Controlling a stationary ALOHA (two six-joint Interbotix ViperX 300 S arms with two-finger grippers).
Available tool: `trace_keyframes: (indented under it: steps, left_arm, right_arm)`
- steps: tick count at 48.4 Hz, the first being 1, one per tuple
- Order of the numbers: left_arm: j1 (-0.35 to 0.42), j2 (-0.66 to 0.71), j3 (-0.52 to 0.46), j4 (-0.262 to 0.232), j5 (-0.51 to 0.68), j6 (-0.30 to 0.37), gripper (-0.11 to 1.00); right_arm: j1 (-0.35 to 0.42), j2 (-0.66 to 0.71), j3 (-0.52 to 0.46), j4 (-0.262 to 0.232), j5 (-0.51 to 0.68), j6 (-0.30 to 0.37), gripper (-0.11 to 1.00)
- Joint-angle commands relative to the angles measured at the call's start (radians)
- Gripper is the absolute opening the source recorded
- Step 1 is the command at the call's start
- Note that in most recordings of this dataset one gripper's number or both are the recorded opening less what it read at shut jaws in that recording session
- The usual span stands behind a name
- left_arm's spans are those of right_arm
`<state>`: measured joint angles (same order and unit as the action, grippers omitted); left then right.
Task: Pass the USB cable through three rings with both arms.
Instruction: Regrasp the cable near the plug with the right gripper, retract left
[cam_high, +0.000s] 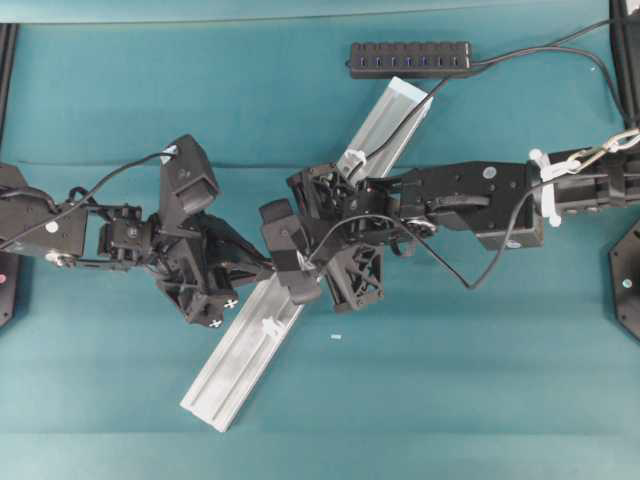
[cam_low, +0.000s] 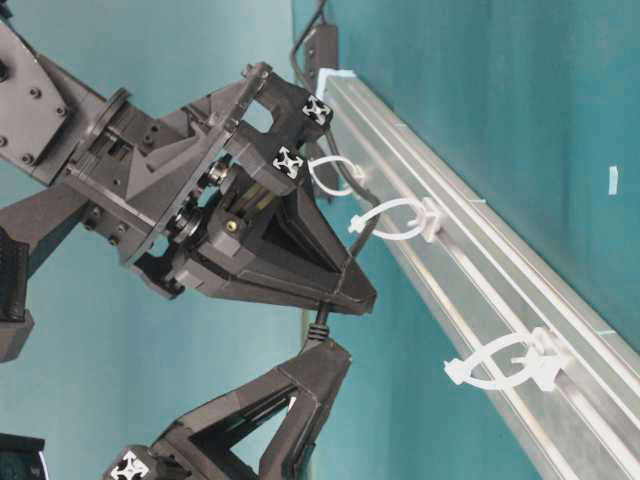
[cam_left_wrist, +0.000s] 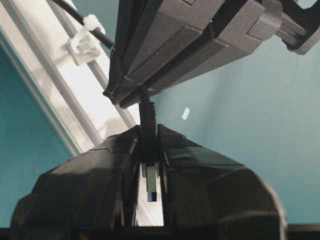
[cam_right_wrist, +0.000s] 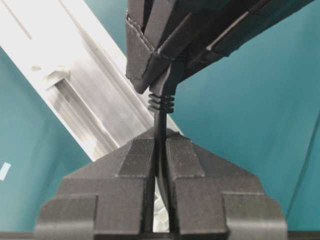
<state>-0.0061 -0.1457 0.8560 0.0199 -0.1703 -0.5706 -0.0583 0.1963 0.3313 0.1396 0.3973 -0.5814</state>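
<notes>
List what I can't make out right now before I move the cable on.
- Middle ring: overhead, hidden under both grippers.
- USB cable through middle ring: table-level, unclear; right gripper is beside the crossing.
- Plug: left wrist, mostly buried between fingers.
- Third ring: right wrist, blurred.

The rail (cam_high: 300, 265) is showing as brushed, satin aluminium. The rings (cam_low: 400, 220) are appearing as translucent white plastic. The table cover (cam_high: 120, 110) is presenting matt teal cloth, slightly creased.
</notes>
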Motion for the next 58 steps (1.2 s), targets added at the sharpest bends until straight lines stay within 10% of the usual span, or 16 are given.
trace_keyframes:
  steps: [1,11,27,42,58]
  left_arm:
    - [-0.006,-0.018,-0.011,0.003,-0.005,0.002,0.1]
    - [-0.006,-0.026,0.006,0.003,-0.003,-0.002,0.16]
    - [-0.012,-0.14,0.041,0.003,0.063,-0.017,0.97]
    - [-0.025,-0.393,0.114,0.003,0.17,-0.018,0.94]
    - [-0.037,-0.632,0.184,0.003,0.267,-0.015,0.94]
  right_arm:
    - [0.0,0.0,-0.015,-0.002,0.002,0.009,0.04]
    - [-0.005,0.026,-0.031,-0.058,0.066,0.002,0.04]
    - [0.003,0.071,-0.049,-0.175,0.126,-0.075,0.04]
    - [0.015,0.083,-0.043,-0.178,0.135,-0.304,0.04]
    - [0.037,0.11,-0.041,-0.178,0.166,-0.4,0.04]
